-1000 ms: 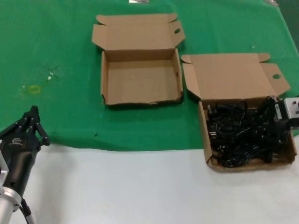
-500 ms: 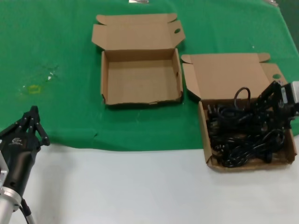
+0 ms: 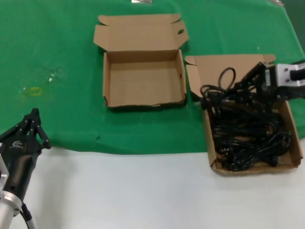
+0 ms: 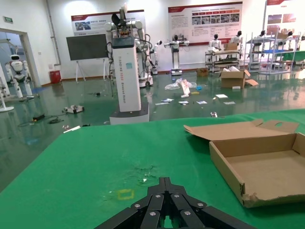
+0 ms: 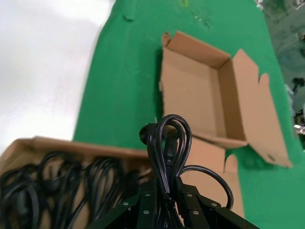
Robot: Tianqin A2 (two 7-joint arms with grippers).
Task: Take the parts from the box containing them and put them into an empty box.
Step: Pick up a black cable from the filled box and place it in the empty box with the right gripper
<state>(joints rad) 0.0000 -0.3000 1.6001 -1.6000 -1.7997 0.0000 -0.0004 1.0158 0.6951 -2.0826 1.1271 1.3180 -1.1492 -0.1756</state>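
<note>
Right tool (image 3: 250, 83) pinching a looped black cord (image 3: 224, 86) — thin, glossy, bundled into tight oval loops with a moulded plug at the top, lifted above the rear left corner of the cord-filled box (image 3: 212, 143). In the right wrist view, same tool (image 5: 167, 198) clamped on the cord (image 5: 167, 143), loops standing upright between the black fingers. Below, remaining cords (image 3: 248, 138) — a tangled black heap filling the shallow brown corrugated carton, lid hinged back, straight front rim. To its left, just beside, the empty box (image 3: 143, 102): same corrugated cardboard, bare matte floor, wavy dented front rim, oval finger hole in the flap. Both on green cloth (image 3: 62, 47) over a white surface (image 3: 119, 191). Left tool (image 3: 33, 125) parked near the cloth's front edge, black fingers pressed together.
</note>
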